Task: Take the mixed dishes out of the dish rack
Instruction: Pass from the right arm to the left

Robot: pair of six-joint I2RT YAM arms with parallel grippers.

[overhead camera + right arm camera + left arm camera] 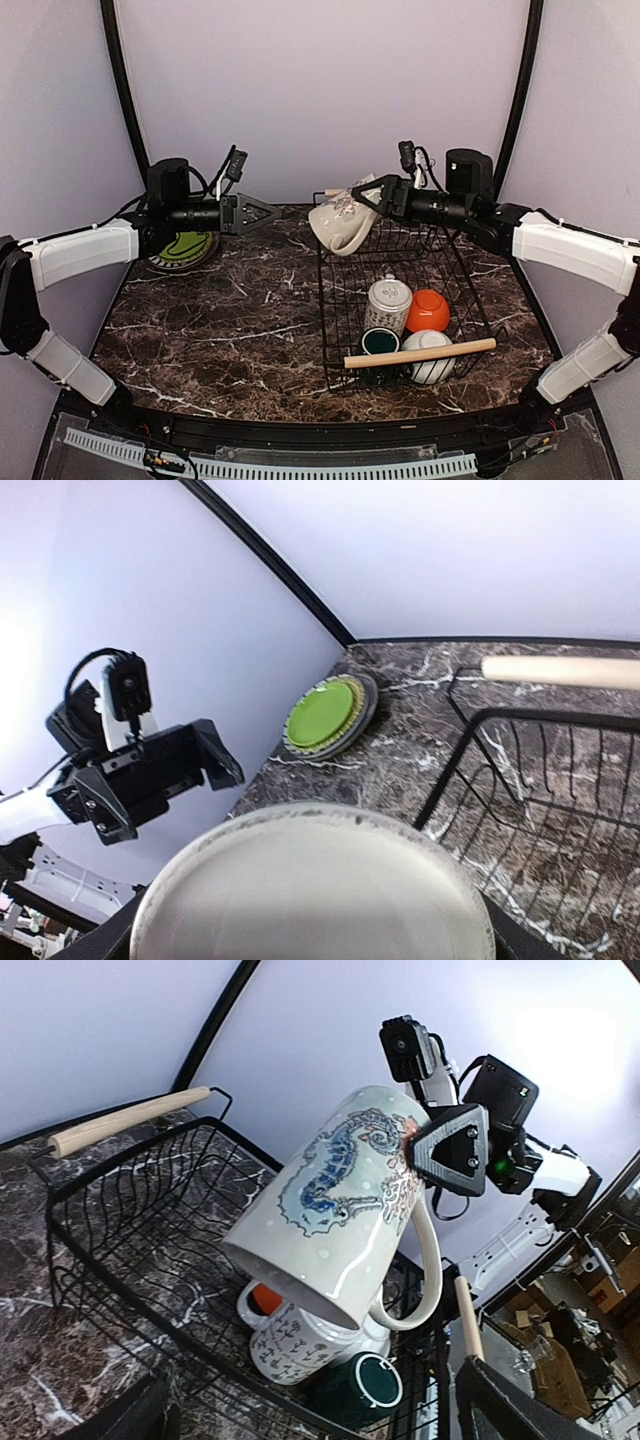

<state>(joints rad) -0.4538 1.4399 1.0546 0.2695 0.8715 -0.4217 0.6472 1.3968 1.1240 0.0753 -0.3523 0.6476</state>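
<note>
My right gripper (pixel 368 205) is shut on the cream mug (pixel 340 226) and holds it tilted in the air over the far left corner of the dish rack (pixel 335 330). In the left wrist view the mug (pixel 340 1220) shows a blue seahorse, with a right finger (pixel 455 1150) on its base. My left gripper (pixel 272 213) is open and empty, left of the mug and pointing at it. In the rack lie the patterned mug (pixel 387 303), the orange bowl (pixel 428 310), the dark green cup (pixel 380 341) and the white bowl (pixel 432 362). The lime-green plate (pixel 188 246) lies on the grey-and-white plate (pixel 168 264) at the far left.
The rack's near wooden handle (pixel 420 352) crosses above the white bowl; the far handle (pixel 560 670) shows in the right wrist view. The marble table (pixel 220 330) stretches between the plates and the rack. Purple walls close the back and sides.
</note>
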